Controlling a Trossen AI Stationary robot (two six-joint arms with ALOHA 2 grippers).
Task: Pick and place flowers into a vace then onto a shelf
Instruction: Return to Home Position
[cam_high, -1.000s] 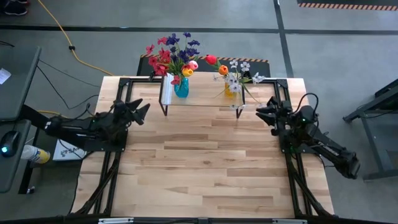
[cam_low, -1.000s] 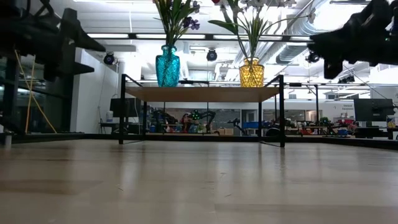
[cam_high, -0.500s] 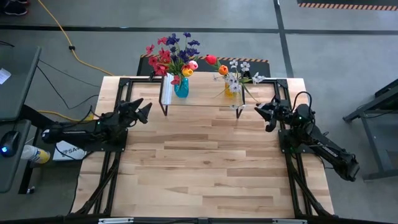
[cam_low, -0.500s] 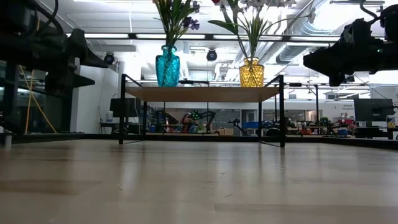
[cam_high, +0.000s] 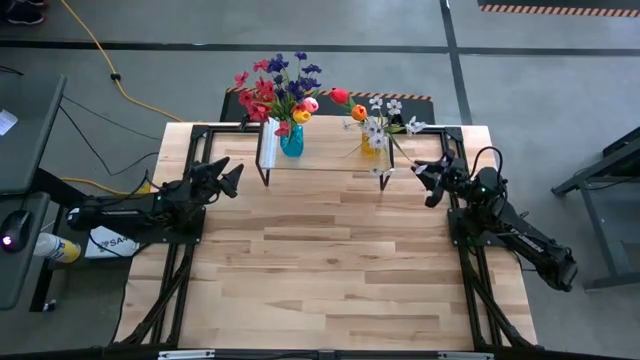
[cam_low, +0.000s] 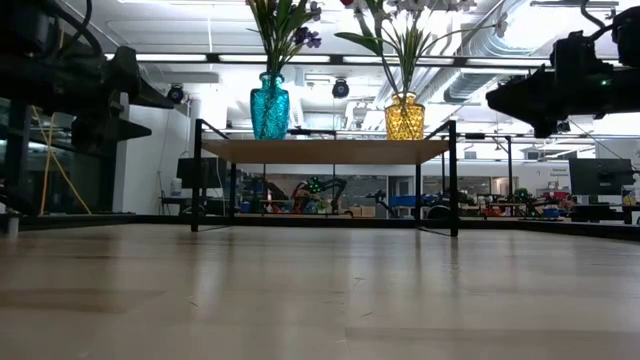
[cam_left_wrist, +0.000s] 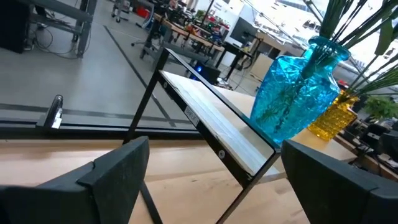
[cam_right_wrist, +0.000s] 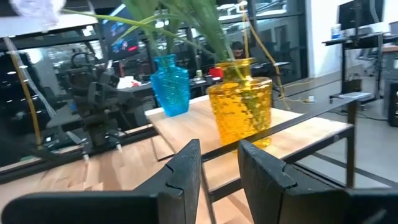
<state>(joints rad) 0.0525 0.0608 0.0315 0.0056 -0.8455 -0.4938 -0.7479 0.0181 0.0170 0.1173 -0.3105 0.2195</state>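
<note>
Left claw spread wide and empty, just off the left end of the shelf; right claw narrowly parted, also empty, off the right end. Flowers upright in a blue vase and a yellow vase on the shelf, blooms cut off in the low view. Plank table underneath.

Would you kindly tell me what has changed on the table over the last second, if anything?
Both arms sank a little at the table's sides: the left gripper and the right gripper sit lower in the low view, both open and empty. Nearly all of that came in the first half second. The blue vase and yellow vase, with their flowers, stayed on the shelf.
</note>
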